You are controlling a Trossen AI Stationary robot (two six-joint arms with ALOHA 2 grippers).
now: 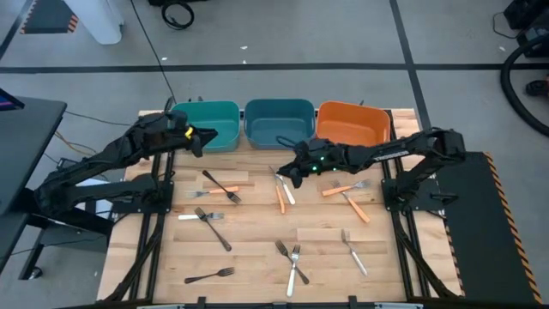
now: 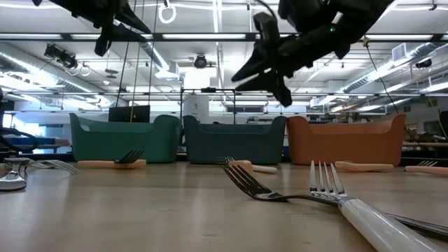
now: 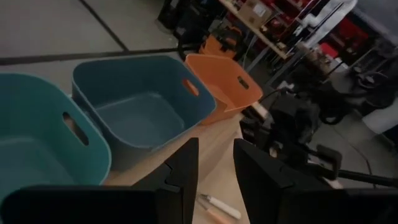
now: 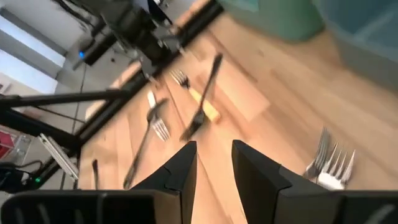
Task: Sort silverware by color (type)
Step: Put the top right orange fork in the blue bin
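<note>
Hovering empty with fingers spread, the right hand [image 1: 291,175] hangs above scattered black, orange-handled and white-handled forks [image 1: 284,190] on the wooden counter [image 1: 257,249], while the left hand [image 1: 199,142], likewise parted, waits over the teal plastic bin [image 1: 210,124].

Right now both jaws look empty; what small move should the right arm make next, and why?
Probably lower the right gripper onto the white-handled fork just beneath it. Its jaws stand open and hold nothing, it hovers over the table's middle, and no bin shows cutlery yet. The left gripper waits by the teal bin.
</note>
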